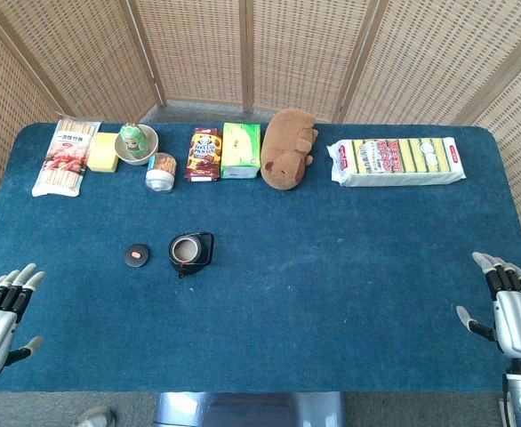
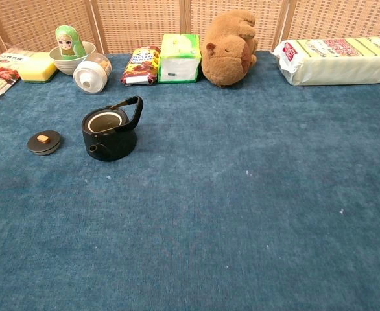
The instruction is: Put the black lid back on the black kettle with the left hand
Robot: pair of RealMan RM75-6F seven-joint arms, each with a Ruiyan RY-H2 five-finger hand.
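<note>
The black kettle [image 1: 190, 253] [image 2: 110, 133] stands uncovered on the blue table, left of centre, its handle tipped to the right. The black lid [image 1: 136, 254] [image 2: 43, 142], round with an orange knob, lies flat on the cloth just left of the kettle, a small gap between them. My left hand [image 1: 1, 316] hovers at the table's front left edge, fingers spread and holding nothing, well short of the lid. My right hand [image 1: 512, 307] hovers at the front right edge, also with fingers apart and empty. Neither hand shows in the chest view.
Along the back edge stand a pack of bamboo sticks, yellow sponge [image 1: 105, 152], bowl with a green doll [image 1: 136, 142], small jar [image 1: 161, 172], snack box [image 1: 204, 154], green box [image 1: 241, 149], brown plush animal [image 1: 289, 148] and a long sponge pack [image 1: 396, 161].
</note>
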